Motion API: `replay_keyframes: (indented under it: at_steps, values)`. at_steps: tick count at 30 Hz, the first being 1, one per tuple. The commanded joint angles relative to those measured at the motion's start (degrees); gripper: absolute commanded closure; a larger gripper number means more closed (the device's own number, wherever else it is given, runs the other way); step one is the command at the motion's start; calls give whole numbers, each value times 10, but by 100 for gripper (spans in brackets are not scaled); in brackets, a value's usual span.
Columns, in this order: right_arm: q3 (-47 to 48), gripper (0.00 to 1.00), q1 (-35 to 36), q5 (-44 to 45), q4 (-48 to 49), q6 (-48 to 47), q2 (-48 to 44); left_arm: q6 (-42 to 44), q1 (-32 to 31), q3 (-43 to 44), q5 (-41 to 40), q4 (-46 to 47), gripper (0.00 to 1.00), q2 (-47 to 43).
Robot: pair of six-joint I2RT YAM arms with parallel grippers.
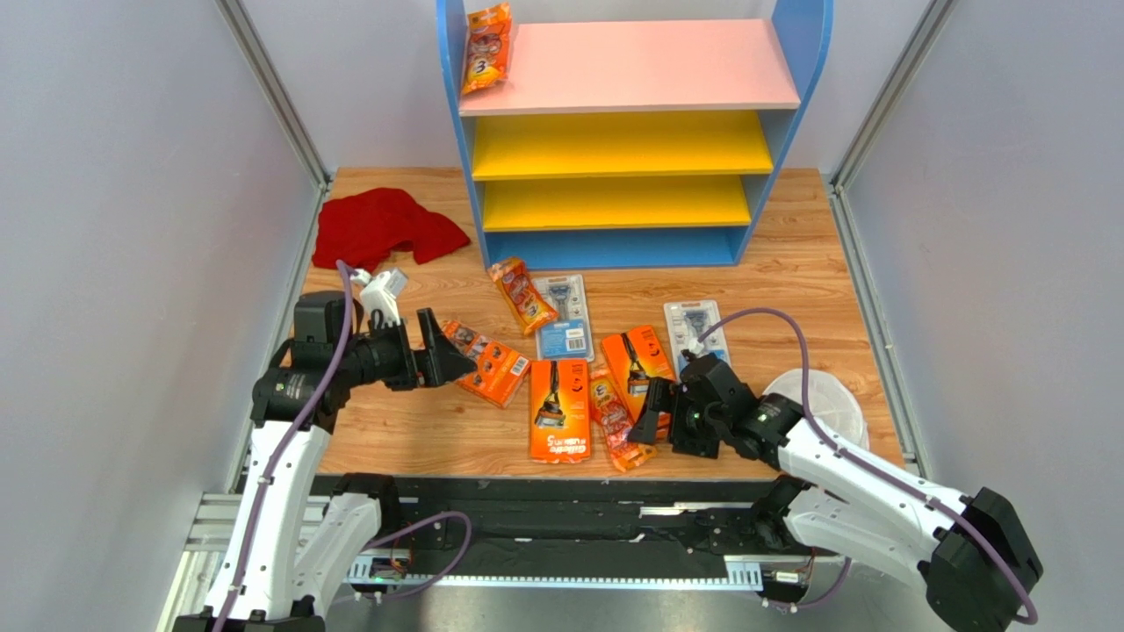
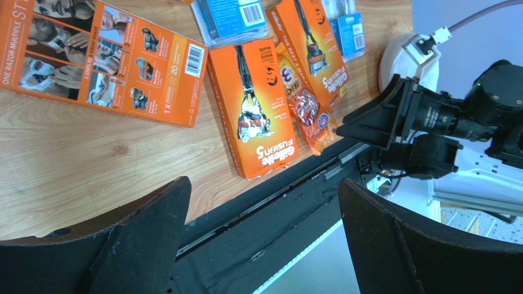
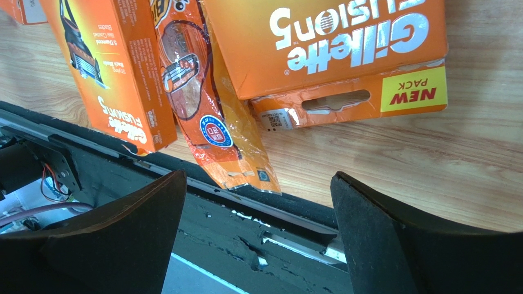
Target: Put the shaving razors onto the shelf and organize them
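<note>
Shelf [image 1: 806, 46] holds one orange bag [image 1: 486, 48] on its pink top board [image 1: 647, 66].

One orange razor bag [image 1: 486, 48] lies atop the shelf [image 1: 660, 66]; other razor packs [image 1: 560, 411] lie flat before it.

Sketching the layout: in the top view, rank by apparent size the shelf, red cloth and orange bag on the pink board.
1. shelf
2. red cloth
3. orange bag, though it sits nearer the camera.
</note>
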Motion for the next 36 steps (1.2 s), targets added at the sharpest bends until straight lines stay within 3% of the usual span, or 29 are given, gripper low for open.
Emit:
replay_keyframes:
  at_steps: [1, 12, 19, 22, 23, 25, 36]
  values:
    - [-12, 9, -1, -10, 71, 14, -9, -14, 3, -5, 29, 25, 1, -14]
    - [-49, 25, -11, -50, 159, 55, 21, -27, 3, -28, 38, 39, 1, -17]
    - [-52, 46, -12, -79, 223, 67, 90, -29, 3, -31, 38, 39, 1, -22]
    - [-51, 71, -12, -88, 237, 69, 108, -30, 3, -33, 38, 39, 1, -24]
    - [-50, 85, -13, -87, 237, 69, 108, -31, 3, -33, 38, 40, 1, -25]
    - [-50, 98, -12, -82, 230, 72, 101, -38, 3, -36, 41, 43, 1, -27]
    - [-34, 100, -12, -30, 115, 68, -21, -57, 3, -51, 54, 54, 1, -40]
